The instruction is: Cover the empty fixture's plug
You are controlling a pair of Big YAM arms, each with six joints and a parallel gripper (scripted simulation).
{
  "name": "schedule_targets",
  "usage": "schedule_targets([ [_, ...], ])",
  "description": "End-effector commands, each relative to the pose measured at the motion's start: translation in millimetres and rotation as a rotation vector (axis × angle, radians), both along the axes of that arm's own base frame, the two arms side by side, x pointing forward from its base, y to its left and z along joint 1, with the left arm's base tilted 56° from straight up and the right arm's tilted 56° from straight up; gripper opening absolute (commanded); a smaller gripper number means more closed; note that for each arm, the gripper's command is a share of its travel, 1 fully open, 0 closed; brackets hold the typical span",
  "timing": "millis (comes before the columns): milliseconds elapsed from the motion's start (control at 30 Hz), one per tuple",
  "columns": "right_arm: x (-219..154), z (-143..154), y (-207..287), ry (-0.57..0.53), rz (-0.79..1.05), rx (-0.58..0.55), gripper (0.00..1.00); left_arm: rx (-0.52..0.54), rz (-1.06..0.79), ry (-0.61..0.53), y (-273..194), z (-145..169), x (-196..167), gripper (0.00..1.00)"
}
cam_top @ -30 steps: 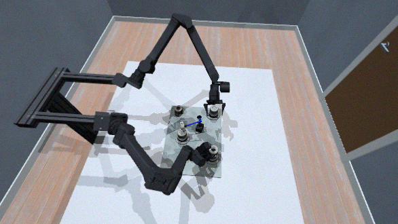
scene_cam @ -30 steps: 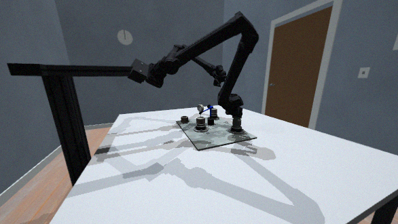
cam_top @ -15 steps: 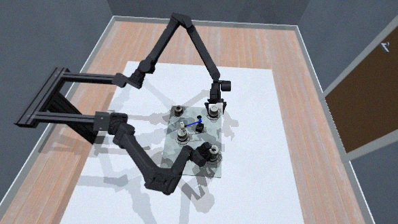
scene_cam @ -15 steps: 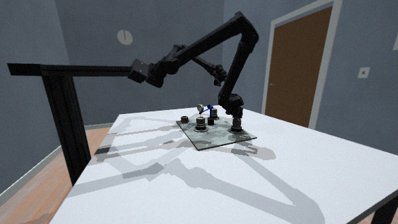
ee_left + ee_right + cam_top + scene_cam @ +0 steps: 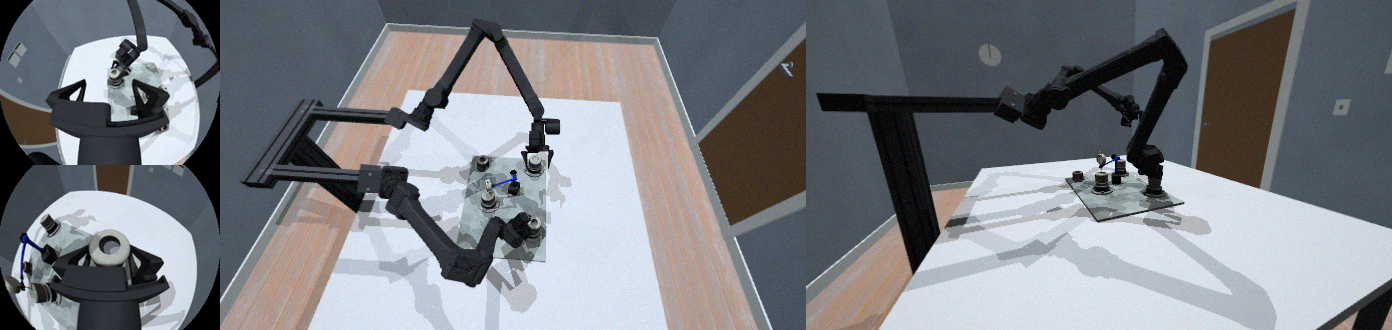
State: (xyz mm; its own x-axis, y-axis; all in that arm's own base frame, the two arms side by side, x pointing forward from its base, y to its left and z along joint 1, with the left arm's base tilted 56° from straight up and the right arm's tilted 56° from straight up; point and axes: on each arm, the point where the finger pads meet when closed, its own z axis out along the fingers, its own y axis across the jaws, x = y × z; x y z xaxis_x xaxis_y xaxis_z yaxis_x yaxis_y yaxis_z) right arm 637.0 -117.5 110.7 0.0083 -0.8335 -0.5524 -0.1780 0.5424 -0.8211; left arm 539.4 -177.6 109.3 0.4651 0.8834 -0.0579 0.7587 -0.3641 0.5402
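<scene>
Grasping one cup (image 5: 534, 227) (image 5: 1155, 186) (image 5: 114, 78) (image 5: 97, 254) of four, right end effector (image 5: 530, 228) (image 5: 1155, 179) (image 5: 119, 71) (image 5: 110, 251), left end effector (image 5: 537, 157) (image 5: 1125, 121) (image 5: 109, 82) released
</scene>
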Motion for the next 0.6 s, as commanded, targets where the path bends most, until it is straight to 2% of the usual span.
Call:
schedule_targets([
  [0,7.3,2.8,2.3,-0.032,0.024,-0.020,0.67,-0.008,-0.011,-0.031,-2.7,15.9,9.8,1.00],
  [500,15.9,-13.8,-16.6,-0.017,0.013,-0.021,0.67,-0.008,-0.011,-0.031,-2.7,15.9,9.8,1.00],
  [567,16.2,4.0,3.0,-0.039,0.035,-0.022,0.67,-0.008,-0.011,-0.031,-2.7,15.9,9.8,1.00],
])
